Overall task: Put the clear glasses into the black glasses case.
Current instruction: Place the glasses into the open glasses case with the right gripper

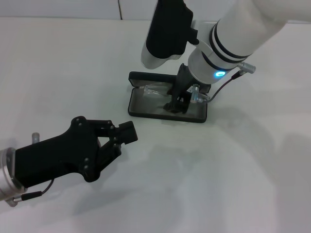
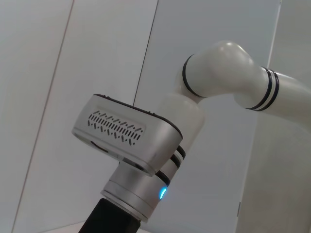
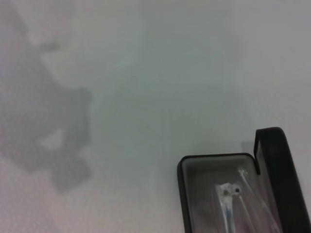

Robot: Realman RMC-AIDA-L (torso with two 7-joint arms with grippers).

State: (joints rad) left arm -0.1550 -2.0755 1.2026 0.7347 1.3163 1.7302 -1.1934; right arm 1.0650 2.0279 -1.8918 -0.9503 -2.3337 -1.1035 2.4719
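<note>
The black glasses case (image 1: 146,114) lies open at the middle of the white table, its lid (image 1: 146,76) folded back on the far side. The clear glasses (image 1: 151,90) lie inside on the grey lining, spanning the tray's width. My right gripper (image 1: 176,104) reaches down into the case at the middle of the glasses. The right wrist view shows a corner of the case (image 3: 181,194) with the glasses' thin clear arms (image 3: 228,194) inside it. My left gripper (image 1: 121,141) hangs nearly closed and holding nothing near the table's front left, well apart from the case.
Bare white tabletop (image 1: 233,165) surrounds the case. The right arm's white forearm (image 1: 233,39) and its black camera housing (image 1: 167,29) hang over the back of the case. In the left wrist view only the right arm and a pale wall show.
</note>
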